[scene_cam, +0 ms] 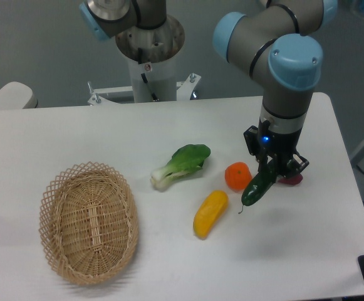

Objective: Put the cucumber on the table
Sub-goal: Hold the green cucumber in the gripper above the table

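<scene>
The dark green cucumber [257,187] hangs tilted in my gripper [274,168], its lower stem end pointing down-left. My gripper is shut on the cucumber's upper end, at the right side of the white table [75,132]. The cucumber's lower tip sits just right of an orange fruit; I cannot tell whether it touches the tabletop. Its upper end is hidden between my fingers.
An orange fruit [238,176] lies just left of the cucumber. A dark red object [291,180] peeks out behind my gripper. A yellow oblong vegetable [210,213] and a bok choy [182,165] lie mid-table. An oval wicker basket [89,221] stands front left.
</scene>
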{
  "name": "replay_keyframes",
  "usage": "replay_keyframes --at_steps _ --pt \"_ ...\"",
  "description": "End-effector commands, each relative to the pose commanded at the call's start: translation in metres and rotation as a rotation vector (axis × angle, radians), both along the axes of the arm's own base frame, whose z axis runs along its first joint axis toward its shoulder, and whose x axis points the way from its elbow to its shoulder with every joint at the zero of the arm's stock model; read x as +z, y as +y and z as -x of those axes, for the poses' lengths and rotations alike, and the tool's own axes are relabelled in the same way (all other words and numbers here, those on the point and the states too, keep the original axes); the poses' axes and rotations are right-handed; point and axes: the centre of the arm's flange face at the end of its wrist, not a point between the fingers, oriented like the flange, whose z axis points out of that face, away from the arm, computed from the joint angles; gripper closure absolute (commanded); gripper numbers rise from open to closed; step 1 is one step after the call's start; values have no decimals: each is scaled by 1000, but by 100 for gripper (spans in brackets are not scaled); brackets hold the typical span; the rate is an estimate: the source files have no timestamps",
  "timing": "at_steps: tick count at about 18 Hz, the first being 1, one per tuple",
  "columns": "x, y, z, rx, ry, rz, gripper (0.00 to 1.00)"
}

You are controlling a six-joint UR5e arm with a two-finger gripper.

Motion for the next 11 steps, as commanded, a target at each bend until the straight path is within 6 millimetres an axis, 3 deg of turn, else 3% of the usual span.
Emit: replay_keyframes --at_steps 11 --pt "-2 5 -1 -3 1 -1 83"
